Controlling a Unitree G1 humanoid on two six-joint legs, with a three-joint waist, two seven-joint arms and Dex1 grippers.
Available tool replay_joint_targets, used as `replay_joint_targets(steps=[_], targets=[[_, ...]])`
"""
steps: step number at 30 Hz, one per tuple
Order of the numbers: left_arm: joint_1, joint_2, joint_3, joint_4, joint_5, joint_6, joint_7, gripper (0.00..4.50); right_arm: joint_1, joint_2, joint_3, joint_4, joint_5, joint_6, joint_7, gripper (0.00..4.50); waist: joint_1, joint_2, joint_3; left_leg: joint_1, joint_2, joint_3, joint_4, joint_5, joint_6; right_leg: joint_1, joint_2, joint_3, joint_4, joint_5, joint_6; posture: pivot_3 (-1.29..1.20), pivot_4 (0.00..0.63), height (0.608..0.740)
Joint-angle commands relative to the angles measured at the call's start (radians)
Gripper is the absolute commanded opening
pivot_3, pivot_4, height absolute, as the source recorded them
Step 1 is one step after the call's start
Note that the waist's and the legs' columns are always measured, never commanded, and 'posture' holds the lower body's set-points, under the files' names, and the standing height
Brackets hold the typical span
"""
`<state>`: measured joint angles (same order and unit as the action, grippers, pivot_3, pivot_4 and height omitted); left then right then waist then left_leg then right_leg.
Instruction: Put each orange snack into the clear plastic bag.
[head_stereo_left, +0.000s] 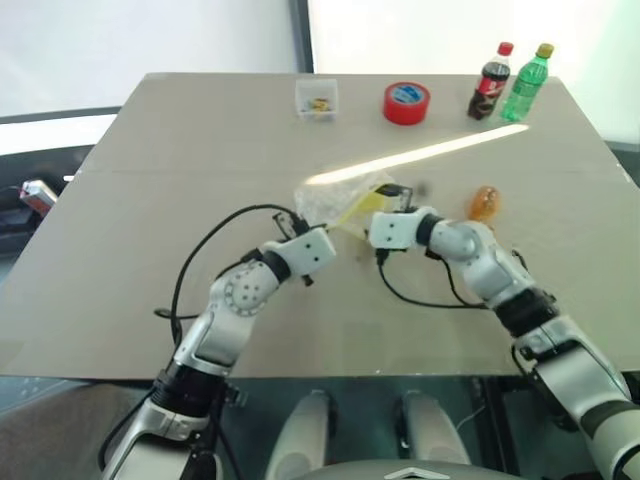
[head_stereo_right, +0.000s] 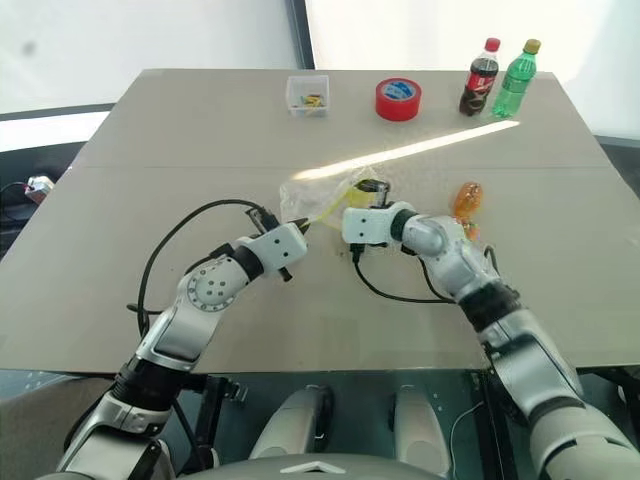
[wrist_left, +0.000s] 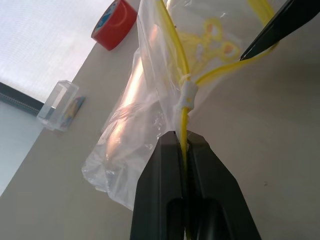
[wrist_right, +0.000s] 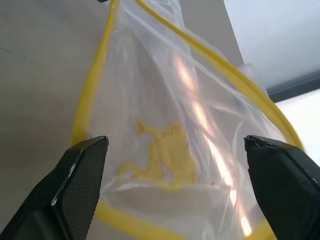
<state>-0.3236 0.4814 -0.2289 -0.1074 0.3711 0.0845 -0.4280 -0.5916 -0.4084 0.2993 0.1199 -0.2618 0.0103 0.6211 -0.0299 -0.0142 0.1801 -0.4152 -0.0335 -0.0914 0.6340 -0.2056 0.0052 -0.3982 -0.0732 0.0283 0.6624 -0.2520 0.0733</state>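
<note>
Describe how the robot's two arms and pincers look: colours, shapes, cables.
Both arms are silver-grey and white, with rounded joints and black bands. The left arm has a round disc dotted with holes. Each boxy white wrist carries a looping black cable. The left pincer and right pincer each have two black tapering fingers.

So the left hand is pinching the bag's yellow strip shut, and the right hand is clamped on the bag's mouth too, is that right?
Not quite. The left hand is indeed pinched on the yellow strip of the clear plastic bag. The right hand, though, is open: the right wrist view shows its two fingers spread wide apart at the bag's open mouth, gripping nothing.
</note>
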Motion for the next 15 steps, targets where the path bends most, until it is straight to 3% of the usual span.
replay_joint_targets(steps=[1, 7, 15], targets=[[-0.017, 0.003, 0.025, -0.003, 0.009, -0.001, 0.021, 0.0, 0.084, -0.01, -0.162, -0.224, 0.205, 0.261, 0.07, 4.47, 0.0, 0.0, 0.0, 0.0, 0.0, 0.0, 0.0, 0.0, 0.0, 0.0, 0.0, 0.0, 0.0, 0.0, 0.0, 0.0, 0.15, 0.74], [-0.014, 0.002, 0.025, -0.004, 0.008, 0.001, 0.018, 0.0, 0.168, -0.166, -0.329, -0.297, 0.326, 0.425, 0.153, 4.47, 0.001, 0.0, 0.0, 0.001, 0.0, 0.001, 0.001, 0.0, 0.0, 0.0, 0.0, 0.001, 0.001, 0.0, 0.0, 0.0, 0.15, 0.74], [-0.031, -0.006, 0.009, 0.029, 0.01, -0.015, 0.014, 0.0, 0.107, -0.329, -0.316, -0.005, 0.347, 0.356, 0.288, 4.47, -0.005, 0.0, 0.0, 0.001, 0.001, 0.003, 0.001, 0.0, 0.0, 0.001, 0.0, 0.001, 0.001, 0.0, 0.0, 0.0, 0.15, 0.74]])
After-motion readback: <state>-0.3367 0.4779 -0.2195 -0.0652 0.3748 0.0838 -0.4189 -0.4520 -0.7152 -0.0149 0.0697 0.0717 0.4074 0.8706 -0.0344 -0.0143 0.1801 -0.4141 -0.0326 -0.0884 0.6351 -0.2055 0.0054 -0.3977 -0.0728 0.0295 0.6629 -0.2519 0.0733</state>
